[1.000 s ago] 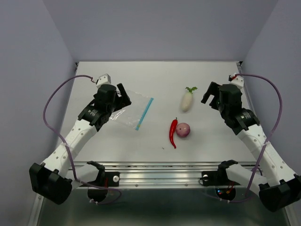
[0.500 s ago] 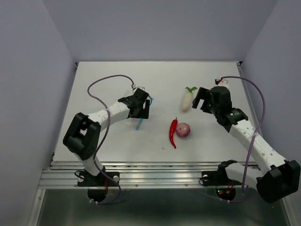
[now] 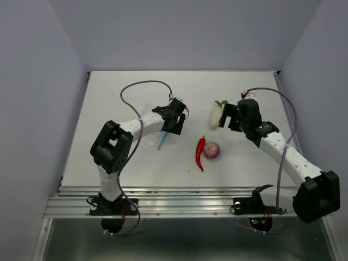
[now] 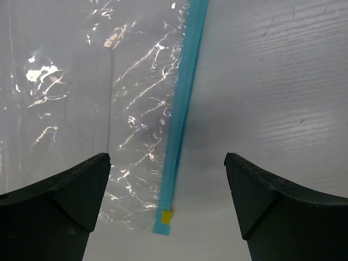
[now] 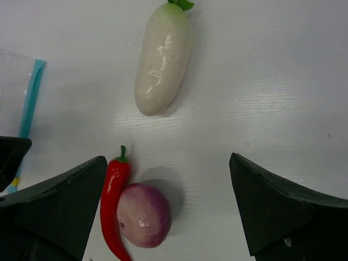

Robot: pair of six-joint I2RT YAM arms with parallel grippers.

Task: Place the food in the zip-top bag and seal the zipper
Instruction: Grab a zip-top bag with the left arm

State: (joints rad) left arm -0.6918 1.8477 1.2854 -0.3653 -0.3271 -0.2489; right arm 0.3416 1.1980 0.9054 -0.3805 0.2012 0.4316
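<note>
We look down on the whole table [image 3: 244,87] from high above and behind its near edge. Our left wrist camera faces down at a slant, very close over the bag [image 4: 65,98] and its blue strip [image 4: 185,109]. Our right wrist camera sits farther back over the radish [image 5: 162,60], chili [image 5: 114,206] and onion [image 5: 143,215], and shares that strip at its view's left side.

Open table [image 3: 109,103] lies between zipper [image 4: 182,109] and chili [image 3: 200,154]; chili touches the onion [image 3: 212,150] on its left side, blocking it; the radish [image 3: 216,117] lies apart, farther back.

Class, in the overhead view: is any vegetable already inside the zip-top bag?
No: the white radish, red chili and onion all lie on the table, outside the bag.
</note>
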